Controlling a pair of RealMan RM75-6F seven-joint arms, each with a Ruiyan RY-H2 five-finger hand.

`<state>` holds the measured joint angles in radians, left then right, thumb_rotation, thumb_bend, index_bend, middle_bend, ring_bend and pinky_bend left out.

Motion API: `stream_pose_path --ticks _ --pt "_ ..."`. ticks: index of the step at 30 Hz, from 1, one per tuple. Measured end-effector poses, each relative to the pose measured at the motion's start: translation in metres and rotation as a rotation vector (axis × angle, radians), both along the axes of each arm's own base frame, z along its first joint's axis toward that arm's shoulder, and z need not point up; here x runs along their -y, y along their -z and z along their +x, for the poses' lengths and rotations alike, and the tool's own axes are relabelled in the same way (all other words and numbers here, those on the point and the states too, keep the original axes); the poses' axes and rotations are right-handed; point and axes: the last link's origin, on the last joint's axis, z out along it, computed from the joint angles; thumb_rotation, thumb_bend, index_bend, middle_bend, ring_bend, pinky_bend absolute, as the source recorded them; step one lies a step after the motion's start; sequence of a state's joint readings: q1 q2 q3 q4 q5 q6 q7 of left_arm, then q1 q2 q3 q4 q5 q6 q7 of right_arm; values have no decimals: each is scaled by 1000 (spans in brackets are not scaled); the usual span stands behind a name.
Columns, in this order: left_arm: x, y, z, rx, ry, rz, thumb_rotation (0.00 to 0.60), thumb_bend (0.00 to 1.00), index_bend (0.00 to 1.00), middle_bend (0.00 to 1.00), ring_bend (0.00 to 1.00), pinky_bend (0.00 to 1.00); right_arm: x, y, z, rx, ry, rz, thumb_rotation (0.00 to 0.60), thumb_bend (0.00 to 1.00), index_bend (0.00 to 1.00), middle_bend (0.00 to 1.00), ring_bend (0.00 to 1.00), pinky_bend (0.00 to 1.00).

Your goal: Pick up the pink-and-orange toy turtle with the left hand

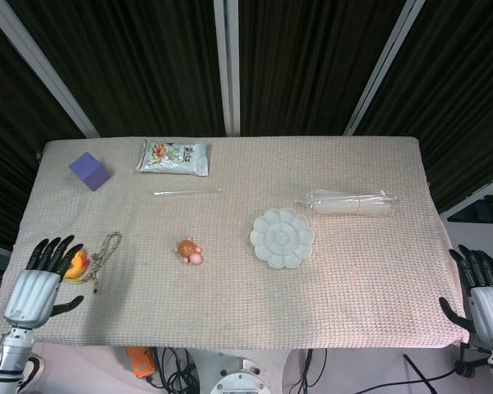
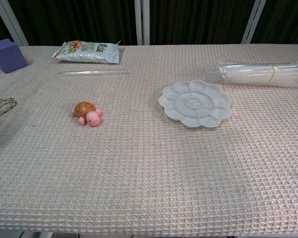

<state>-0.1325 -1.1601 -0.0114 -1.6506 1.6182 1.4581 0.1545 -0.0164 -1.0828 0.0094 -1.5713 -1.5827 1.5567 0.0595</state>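
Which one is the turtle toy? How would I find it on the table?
Find the white flower-shaped paint tray in the middle of the table. Look left of it: the small toy turtle sits alone on the cloth. Nothing else there has an orange shell and pink head.

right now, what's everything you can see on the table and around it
toy turtle: 1, pink with orange shell, left of table centre
paint palette: 1, white, flower-shaped, right of the turtle
bundle of clear tubes: 1, transparent, behind the palette to the right
single clear tube: 1, transparent, in front of the snack packet
snack packet: 1, green and white, far edge, left
block: 1, purple, far left corner
twine: 1, brown, near left edge
yellow-orange toy: 1, partly hidden by the left hand
table cloth: 1, beige waffle weave
left hand: 1, open, near left corner
right hand: 1, open, near right corner
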Motion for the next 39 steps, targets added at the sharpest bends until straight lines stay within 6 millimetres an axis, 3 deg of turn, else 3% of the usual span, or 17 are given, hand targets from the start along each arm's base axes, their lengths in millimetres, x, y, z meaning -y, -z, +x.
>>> stream_pose_path --ticks 5,9,16,22,28,33,39 --pt "-29 12 23 -2 88 -69 600 147 131 60 0 2 -1 -1 -1 -6 9 2 600 233 0 0 0 0" --pt "-56 33 46 -3 165 -151 600 161 141 81 0 3 -1 -4 -2 -6 11 -9 600 233 0 0 0 0" --pt "-97 84 86 -12 274 -299 600 198 169 111 0 4 1 -10 -5 -5 20 -24 600 233 0 0 0 0" --pt "-119 124 108 -23 308 -384 600 244 184 138 0 4 1 -15 -9 0 35 -38 600 233 0 0 0 0" --pt "-131 148 110 -57 285 -431 600 262 193 163 0 4 0 -17 -14 3 44 -40 600 233 0 0 0 0" --pt "-135 154 103 -96 266 -426 600 277 218 196 0 4 -1 -18 -16 6 47 -43 600 233 0 0 0 0" --pt "-134 158 99 -119 264 -411 600 281 334 296 0 13 -1 -17 -18 7 52 -38 600 233 0 0 0 0"
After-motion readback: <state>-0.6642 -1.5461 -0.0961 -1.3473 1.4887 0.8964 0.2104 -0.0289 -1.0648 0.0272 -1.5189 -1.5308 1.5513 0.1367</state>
